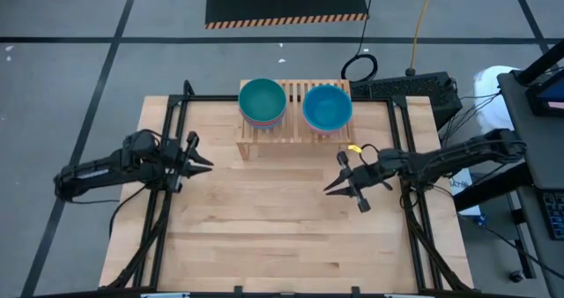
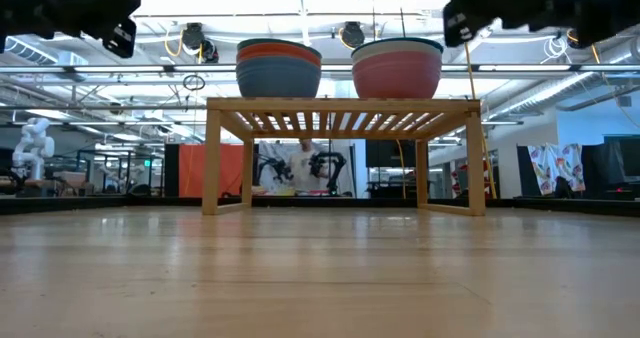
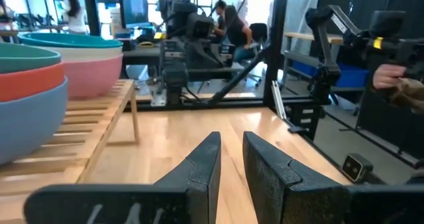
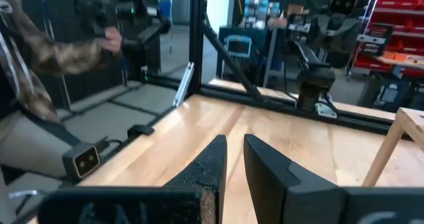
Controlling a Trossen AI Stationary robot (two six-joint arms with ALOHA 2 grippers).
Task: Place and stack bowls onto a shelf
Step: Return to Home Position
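Note:
Two stacks of bowls stand on the slatted top of the light-wood shelf point(image 1: 295, 129) at the table's far edge. The left stack point(image 2: 278, 70) has blue at the bottom, red above it and teal point(image 1: 263, 100) on top. In the right stack point(image 2: 397, 68) pink is lowest, then white, with a blue bowl point(image 1: 327, 107) on top. My left gripper point(image 1: 208, 166) hovers left of the shelf, pointing level toward the table's right, its fingers point(image 3: 199, 168) slightly apart with nothing between them. My right gripper point(image 1: 328, 190) hovers near the shelf's right front, pointing left, also slightly open and empty point(image 4: 235, 151).
Bare tabletop point(image 1: 282, 227) lies between and in front of both grippers. Black frame rails point(image 1: 172, 148) run along the table's left and right sides. A person's hand point(image 4: 109, 38) holds a device beyond the table's near edge. The person's sleeve shows there too.

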